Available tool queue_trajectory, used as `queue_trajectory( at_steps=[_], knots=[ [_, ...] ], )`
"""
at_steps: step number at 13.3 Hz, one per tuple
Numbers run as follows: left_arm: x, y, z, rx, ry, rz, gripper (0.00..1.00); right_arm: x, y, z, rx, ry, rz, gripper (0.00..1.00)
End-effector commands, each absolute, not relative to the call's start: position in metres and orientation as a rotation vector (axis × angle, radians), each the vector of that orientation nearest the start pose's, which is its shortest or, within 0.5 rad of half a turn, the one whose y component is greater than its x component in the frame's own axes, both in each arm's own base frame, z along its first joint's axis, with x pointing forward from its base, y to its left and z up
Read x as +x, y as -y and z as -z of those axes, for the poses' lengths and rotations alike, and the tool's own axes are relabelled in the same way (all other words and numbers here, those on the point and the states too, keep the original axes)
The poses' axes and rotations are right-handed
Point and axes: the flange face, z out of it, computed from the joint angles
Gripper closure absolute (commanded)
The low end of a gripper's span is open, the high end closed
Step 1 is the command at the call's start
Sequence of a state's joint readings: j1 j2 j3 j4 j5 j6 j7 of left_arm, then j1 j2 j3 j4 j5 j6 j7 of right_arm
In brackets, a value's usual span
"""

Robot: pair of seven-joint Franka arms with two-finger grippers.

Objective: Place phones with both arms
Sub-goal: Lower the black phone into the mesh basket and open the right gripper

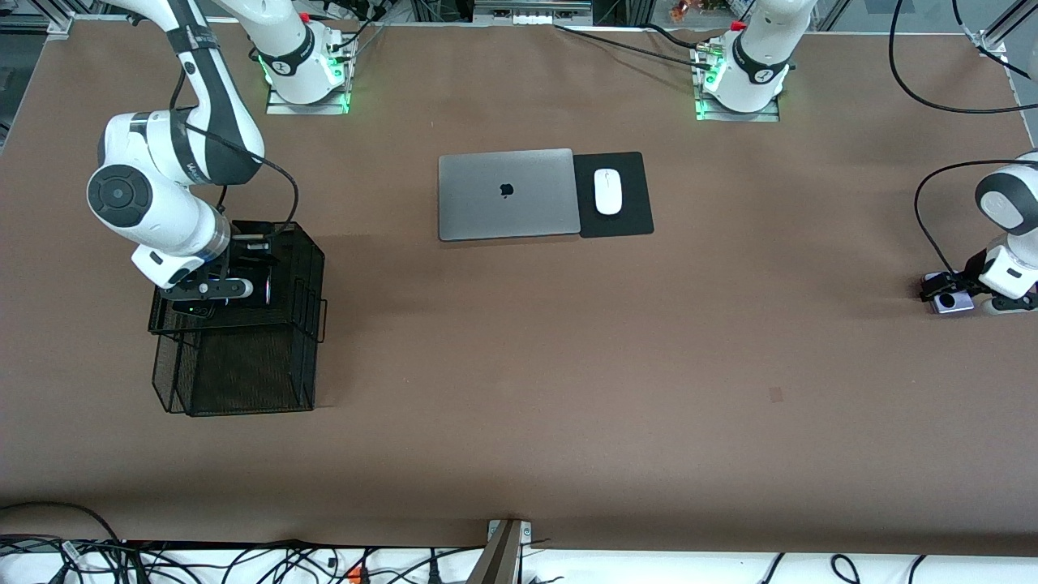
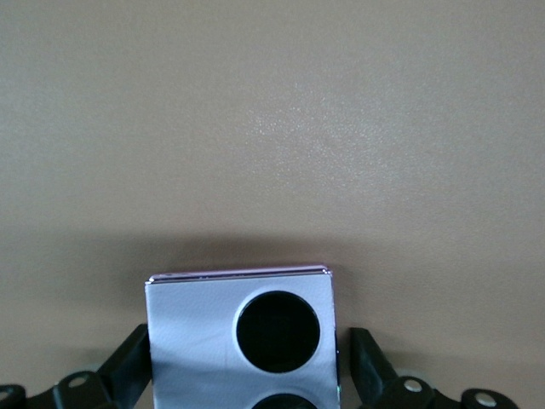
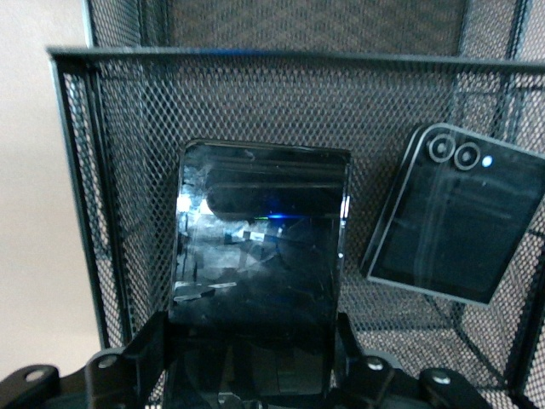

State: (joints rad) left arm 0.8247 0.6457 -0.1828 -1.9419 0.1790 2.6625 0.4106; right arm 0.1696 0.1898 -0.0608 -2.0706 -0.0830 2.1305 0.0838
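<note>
My right gripper (image 1: 212,298) hangs in the upper tray of a black mesh basket (image 1: 318,261) at the right arm's end of the table. In the right wrist view the right gripper (image 3: 251,345) is shut on a glossy black phone (image 3: 260,230), one finger on each long side. A second small squarish dark phone (image 3: 456,226) with two ringed lenses lies on the mesh floor beside it. At the left arm's end, a lavender-white phone (image 1: 952,302) lies on the table. My left gripper (image 2: 247,345) stands open around this phone (image 2: 196,341), a finger at each side.
A closed grey laptop (image 1: 507,195) lies mid-table near the arm bases, with a white mouse (image 1: 607,191) on a black pad (image 1: 628,219) beside it. The basket's lower tier (image 1: 235,365) sticks out toward the front camera. Cables run along the table's edges.
</note>
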Motion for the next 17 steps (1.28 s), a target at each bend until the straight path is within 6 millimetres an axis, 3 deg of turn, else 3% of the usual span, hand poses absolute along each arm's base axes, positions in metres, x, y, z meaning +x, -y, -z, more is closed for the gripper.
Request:
queue_trajectory(
  at_steps=[1,2,7,8,9,10,14,17],
  knots=[
    [0.500,-0.371,-0.155,-3.117,0.214,0.155,0.00,0.558,-0.056,-0.340,-3.207,0.120,-0.109,1.00],
    [0.500,-0.371,-0.153,-3.119,0.214,0.154,0.07,0.559,-0.057,-0.337,-3.205,0.118,-0.102,1.00],
    [0.500,-0.372,-0.150,-3.121,0.218,0.151,0.61,0.560,-0.058,-0.325,-3.180,0.085,-0.119,1.00],
    [0.500,-0.372,-0.150,-3.121,0.225,0.151,0.70,0.561,-0.058,-0.326,-3.177,0.081,-0.117,0.89],
    [0.501,-0.371,-0.151,-3.119,0.235,0.153,0.76,0.562,-0.058,-0.326,-3.177,0.081,-0.114,0.68],
    [0.502,-0.372,-0.152,-3.118,0.235,0.155,0.79,0.562,-0.059,-0.327,-3.177,0.081,-0.107,0.59],
    [0.508,-0.369,-0.159,-3.113,0.240,0.162,0.89,0.567,-0.059,-0.333,-3.176,0.081,-0.080,0.01],
    [0.514,-0.372,-0.170,-3.105,0.242,0.167,0.98,0.569,-0.059,-0.336,-3.176,0.078,-0.070,0.01]
  ],
)
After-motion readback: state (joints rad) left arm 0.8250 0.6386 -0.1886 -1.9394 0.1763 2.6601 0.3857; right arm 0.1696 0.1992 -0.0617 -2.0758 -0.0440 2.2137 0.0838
